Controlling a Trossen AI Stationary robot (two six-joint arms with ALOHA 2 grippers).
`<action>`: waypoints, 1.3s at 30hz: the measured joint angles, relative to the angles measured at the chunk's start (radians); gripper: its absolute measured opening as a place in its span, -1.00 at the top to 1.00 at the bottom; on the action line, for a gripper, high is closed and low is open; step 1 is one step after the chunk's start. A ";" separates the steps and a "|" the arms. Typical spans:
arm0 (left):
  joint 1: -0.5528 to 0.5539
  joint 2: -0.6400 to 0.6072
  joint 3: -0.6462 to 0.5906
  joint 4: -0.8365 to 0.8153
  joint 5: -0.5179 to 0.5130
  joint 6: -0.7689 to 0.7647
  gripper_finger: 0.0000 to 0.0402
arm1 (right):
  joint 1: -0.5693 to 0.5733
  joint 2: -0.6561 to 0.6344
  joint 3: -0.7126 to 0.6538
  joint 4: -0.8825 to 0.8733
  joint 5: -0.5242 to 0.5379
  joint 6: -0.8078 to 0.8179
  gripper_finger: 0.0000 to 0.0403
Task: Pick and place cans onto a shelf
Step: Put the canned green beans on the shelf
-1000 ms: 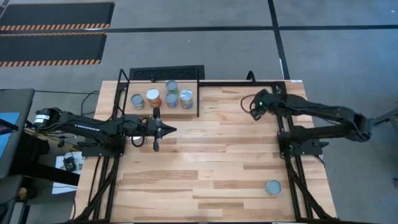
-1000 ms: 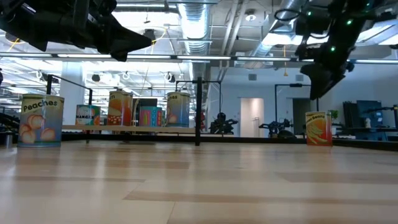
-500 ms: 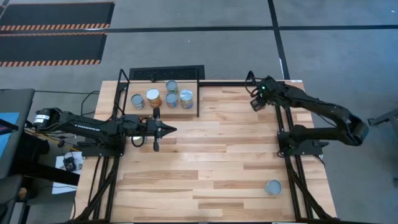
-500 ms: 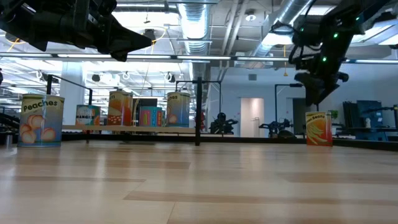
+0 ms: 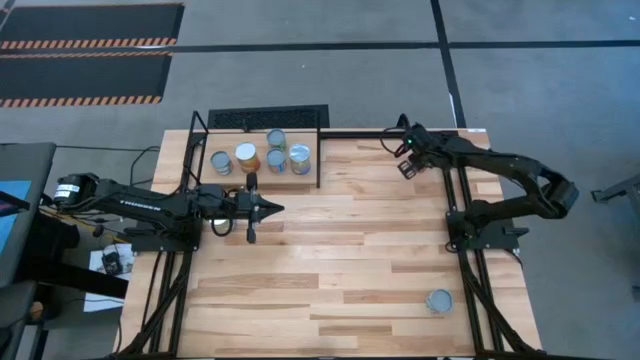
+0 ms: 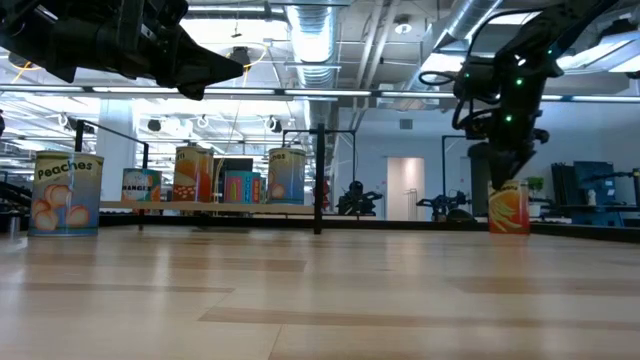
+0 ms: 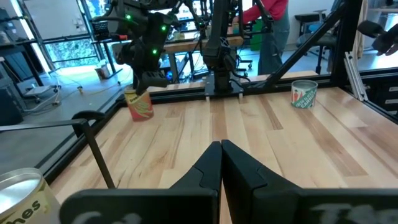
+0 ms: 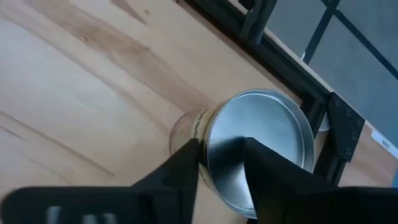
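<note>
An orange-labelled can [image 6: 509,208] stands upright on the tabletop at the far right corner, beside the black frame rods. My right gripper [image 6: 505,178] is open and slants down right over that can's silver lid [image 8: 267,140]. One finger [image 8: 183,165] stands outside the can's wall, the other [image 8: 273,177] over the lid. The shelf [image 5: 312,170] at the far left carries several cans [image 5: 277,150]. My left gripper [image 5: 275,209] is shut and level in front of the shelf, holding nothing. My right gripper comes at the orange can's top [image 8: 214,134] from above, slanting down. In the low view its fingertips reach the lid's height. I cannot tell whether they touch the can, which stands upright on the table.
One more can [image 5: 439,301] stands near the table's near right corner. A peaches can [image 6: 66,193] shows large at the low view's left. Black frame rods [image 5: 470,270] run along the table's sides. Bare planks [image 5: 340,250] lie between the arms. A person [image 7: 273,12] stands beyond the table.
My right gripper has swung toward the table's far edge and come down from above the orange can until its fingers are level with the lid. The can has stayed where it was.
</note>
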 joint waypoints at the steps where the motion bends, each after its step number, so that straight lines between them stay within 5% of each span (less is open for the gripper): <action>1: 0.000 0.000 0.000 0.000 0.000 0.000 1.00 | 0.000 0.000 0.000 0.001 0.002 -0.006 0.43; 7: 0.000 0.000 0.000 0.000 0.000 0.000 1.00 | 0.000 -0.020 -0.002 0.001 -0.001 -0.048 0.93; 17: 0.000 0.000 0.000 0.000 -0.034 -0.001 1.00 | 0.111 -0.162 0.030 -0.106 -0.082 -0.005 0.98; 27: 0.000 0.000 0.000 -0.002 -0.037 -0.002 1.00 | 0.582 -0.201 0.064 -0.093 -0.069 0.235 0.98; 33: 0.000 0.000 0.000 -0.002 -0.037 -0.004 1.00 | 0.868 -0.063 0.065 0.146 -0.063 0.299 0.98; 39: 0.000 0.000 0.000 -0.002 -0.037 -0.005 1.00 | 0.968 0.171 0.194 0.297 -0.061 0.219 0.98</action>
